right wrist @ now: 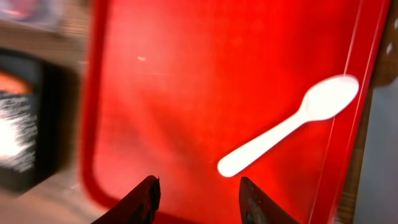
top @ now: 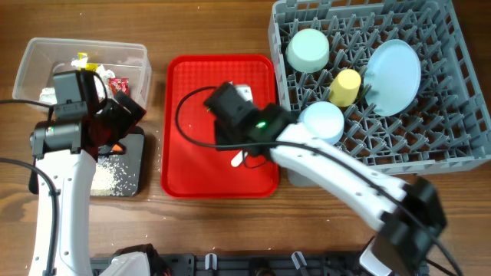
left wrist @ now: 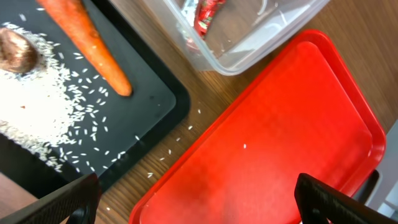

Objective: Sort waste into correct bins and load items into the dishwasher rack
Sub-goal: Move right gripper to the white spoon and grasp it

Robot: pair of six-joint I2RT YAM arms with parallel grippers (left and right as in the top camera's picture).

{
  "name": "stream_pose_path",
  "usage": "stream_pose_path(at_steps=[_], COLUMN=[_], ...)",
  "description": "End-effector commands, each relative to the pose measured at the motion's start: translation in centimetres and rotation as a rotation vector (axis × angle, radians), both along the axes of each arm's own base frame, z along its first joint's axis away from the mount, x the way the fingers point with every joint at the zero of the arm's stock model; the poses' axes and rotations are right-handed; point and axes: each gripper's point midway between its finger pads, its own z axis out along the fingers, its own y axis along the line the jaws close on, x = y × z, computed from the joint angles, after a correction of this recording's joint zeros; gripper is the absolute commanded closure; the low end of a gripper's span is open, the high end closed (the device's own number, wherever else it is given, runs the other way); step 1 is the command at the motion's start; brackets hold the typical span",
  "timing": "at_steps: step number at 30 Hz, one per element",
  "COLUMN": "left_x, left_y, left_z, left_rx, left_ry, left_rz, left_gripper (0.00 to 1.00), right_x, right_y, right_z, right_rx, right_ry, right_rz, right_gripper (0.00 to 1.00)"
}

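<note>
**Right gripper poised over the last loose utensil**

The right gripper [right wrist: 202, 199] hangs well above the red serving tray [right wrist: 155, 93], its jaws parted and nothing between them. The white spoon [right wrist: 292, 127] lies flat on the tray just ahead of the fingers, set diagonally. Its handle tip points toward the gap between them, and its bowl rests near the tray's right rim, on the side of the dishwasher rack [top: 460, 138]. The opening looks ample for the thin handle, which suggests a pickup in preparation. A light, flat spoon on smooth plastic may slide rather than lift.

In the rack, right of the tray, sit the mint-green bowl [top: 308, 50], the yellow cup [top: 345, 87], the plate [top: 393, 77] leaning among the pegs, and the pale-blue bowl [top: 322, 121] at the near-left corner. The spoon thus appears to be the only dish not yet loaded.

The left gripper [left wrist: 199, 208], spread wide and empty, hovers over the strip of desk [left wrist: 168, 143] between the red tray and the black tray [left wrist: 149, 106]. That tray holds the carrot [left wrist: 93, 43], the brown lump [left wrist: 15, 53] and the rice [left wrist: 37, 106], with stray grains on the desk. The clear tub [left wrist: 249, 59], at the far left, holds the wrappers [left wrist: 208, 15]. Waste sorting looks largely complete.
</note>
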Motion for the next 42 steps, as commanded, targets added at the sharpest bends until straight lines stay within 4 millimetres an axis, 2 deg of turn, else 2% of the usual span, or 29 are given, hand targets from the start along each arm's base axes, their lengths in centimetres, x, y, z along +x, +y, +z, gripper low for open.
stream_pose_path(at_steps=[1,2,5,8,10,12,16,20,28,34,42], left_x=[-0.1,-0.1,-0.1,-0.1,-0.1,-0.1,-0.1,-0.1,-0.1,-0.1,-0.1], left_y=[0.8,0.8,0.8,0.8,0.8,0.8,0.8,0.8,0.8,0.8,0.8], left_z=[0.7,0.7,0.7,0.7,0.7,0.7,0.7,0.7,0.7,0.7,0.7], left_rx=[0.016,0.016,0.016,0.016,0.016,0.016,0.016,0.016,0.016,0.016,0.016], left_ry=[-0.018,-0.018,-0.018,-0.018,-0.018,-0.018,-0.018,-0.018,-0.018,-0.018,-0.018], left_rz=[0.021,0.021,0.021,0.021,0.021,0.021,0.021,0.021,0.021,0.021,0.021], left_gripper=[0.0,0.0,0.0,0.0,0.0,0.0,0.0,0.0,0.0,0.0,0.0], right_x=[0.3,0.1,1.1,3.3,3.9,4.2,4.9,4.7,2.7,1.9,1.7], right_y=[-0.7,-0.6,-1.4,-2.4,-3.1,-4.1,-5.1,-5.3,-6.0,-5.3,-5.4], right_z=[-4.5,-6.1,-7.9,-8.4,-8.6,-9.0,-9.1,-9.3,-11.0,-12.0,-14.2], right_rx=[-0.056,-0.043,-0.048,-0.041,-0.031,-0.031,-0.038,-0.045,-0.074,-0.032,0.0], right_ry=[0.064,0.121,0.149,0.114,0.122,0.14,0.134,0.142,0.214,0.269,0.25], right_rz=[-0.248,-0.32,-0.414,-0.466,-0.522,-0.603,-0.633,-0.634,-0.646,-0.648,-0.64], right_gripper=[0.49,0.47,0.49,0.59,0.58,0.49,0.5,0.51,0.51,0.55,0.55])
